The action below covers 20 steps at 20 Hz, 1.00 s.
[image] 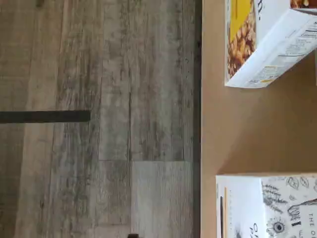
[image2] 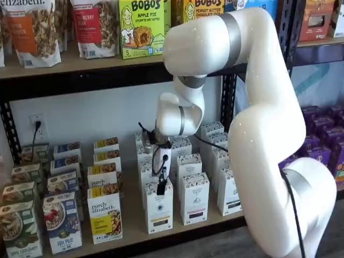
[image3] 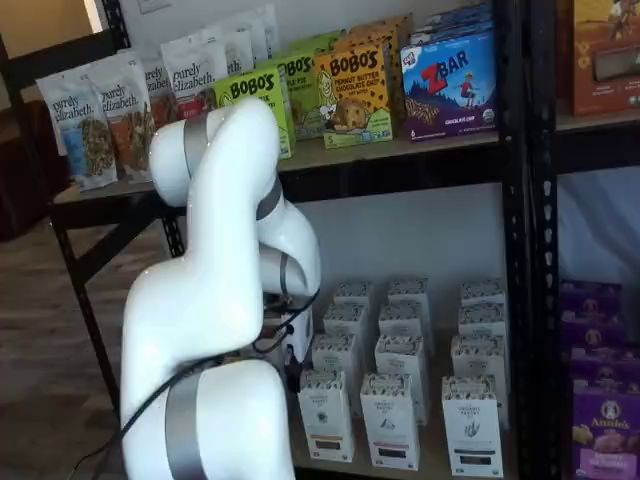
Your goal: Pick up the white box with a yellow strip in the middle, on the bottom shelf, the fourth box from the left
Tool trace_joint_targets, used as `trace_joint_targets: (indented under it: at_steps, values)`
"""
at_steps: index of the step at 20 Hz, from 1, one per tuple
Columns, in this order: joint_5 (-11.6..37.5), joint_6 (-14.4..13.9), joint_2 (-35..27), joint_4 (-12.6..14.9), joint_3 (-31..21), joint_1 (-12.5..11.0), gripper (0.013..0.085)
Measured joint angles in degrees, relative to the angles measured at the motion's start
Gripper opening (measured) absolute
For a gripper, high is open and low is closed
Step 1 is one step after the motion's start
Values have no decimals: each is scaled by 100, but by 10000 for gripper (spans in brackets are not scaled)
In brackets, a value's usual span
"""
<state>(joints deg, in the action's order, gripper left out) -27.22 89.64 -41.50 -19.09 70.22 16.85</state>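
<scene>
Hanging just above the white box (image2: 159,208), your gripper (image2: 161,188) shows only dark fingers seen side-on in a shelf view; with nothing clamped between them, the jaws stand released. That box stands upright at the front edge of the bottom shelf (image2: 134,232), just beside a yellow-labelled granola box (image2: 104,216). Your wrist view shows the box's patterned top (image: 277,206) near the wooden floor (image: 99,124).

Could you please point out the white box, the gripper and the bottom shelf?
white box (image2: 159,212): a shelf view, front face.
gripper (image2: 161,187): a shelf view, black fingers over the box top.
bottom shelf (image2: 134,228): a shelf view, bare board.
</scene>
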Motion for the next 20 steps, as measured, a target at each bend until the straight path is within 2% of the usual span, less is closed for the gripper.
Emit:
trace_joint_targets:
  at_steps: [6, 12, 15, 20]
  values:
    - [290, 368, -189, -250, -27, -110, 850]
    - [736, 923, -335, -808, -76, -116, 850]
    - [769, 1046, -444, -940, 21, -115, 850]
    - [772, 1067, -618, -977, 230, -108, 850]
